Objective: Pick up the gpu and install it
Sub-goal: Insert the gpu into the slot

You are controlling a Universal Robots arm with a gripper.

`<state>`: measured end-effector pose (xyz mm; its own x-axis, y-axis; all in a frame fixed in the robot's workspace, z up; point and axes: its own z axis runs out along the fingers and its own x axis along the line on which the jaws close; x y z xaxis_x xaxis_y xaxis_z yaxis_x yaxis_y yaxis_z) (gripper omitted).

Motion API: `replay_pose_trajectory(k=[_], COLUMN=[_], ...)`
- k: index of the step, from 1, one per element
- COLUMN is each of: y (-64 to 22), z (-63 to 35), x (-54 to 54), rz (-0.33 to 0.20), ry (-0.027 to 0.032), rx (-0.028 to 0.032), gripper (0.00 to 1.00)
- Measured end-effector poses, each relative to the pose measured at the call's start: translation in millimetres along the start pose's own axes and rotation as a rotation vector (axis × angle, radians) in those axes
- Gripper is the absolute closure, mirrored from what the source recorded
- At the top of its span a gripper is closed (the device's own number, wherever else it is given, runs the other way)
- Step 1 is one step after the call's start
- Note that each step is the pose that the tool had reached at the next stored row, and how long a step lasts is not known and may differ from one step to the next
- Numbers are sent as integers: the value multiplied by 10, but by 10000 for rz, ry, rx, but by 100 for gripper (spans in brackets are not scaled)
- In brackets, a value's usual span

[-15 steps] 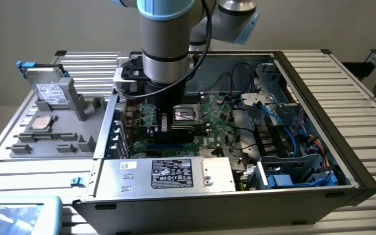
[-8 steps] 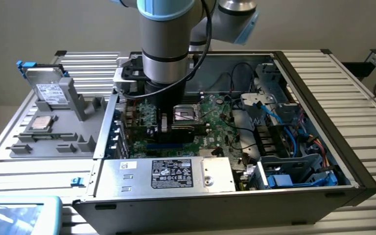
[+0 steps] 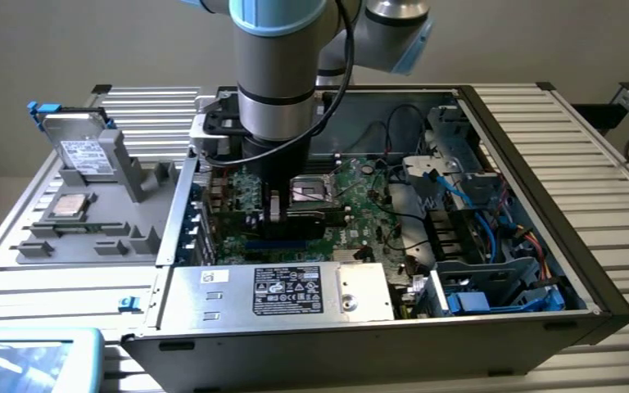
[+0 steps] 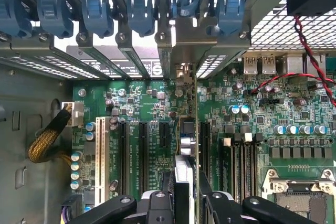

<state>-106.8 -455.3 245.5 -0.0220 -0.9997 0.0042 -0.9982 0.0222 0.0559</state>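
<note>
Black-fingered, clenched the gripper [image 4: 185,205] on the gpu [image 4: 184,174], held edge-on and upright over the green motherboard [image 4: 262,108], among its dark slots [image 4: 143,150].

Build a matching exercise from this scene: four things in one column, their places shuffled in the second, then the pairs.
1 gpu
2 hard drive
3 power supply
4 white slot

A standing in the grey holder outside the case
B edge-on in the tool
C empty, on the motherboard
D inside the case, label up

Pairs: 1-B; 2-A; 3-D; 4-C
</note>
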Motion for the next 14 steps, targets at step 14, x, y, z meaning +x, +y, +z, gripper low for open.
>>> replay_pose_trajectory(k=[14], y=[16], z=[3], x=[8], rz=[0], ry=[-8], rx=[128], gripper=[72])
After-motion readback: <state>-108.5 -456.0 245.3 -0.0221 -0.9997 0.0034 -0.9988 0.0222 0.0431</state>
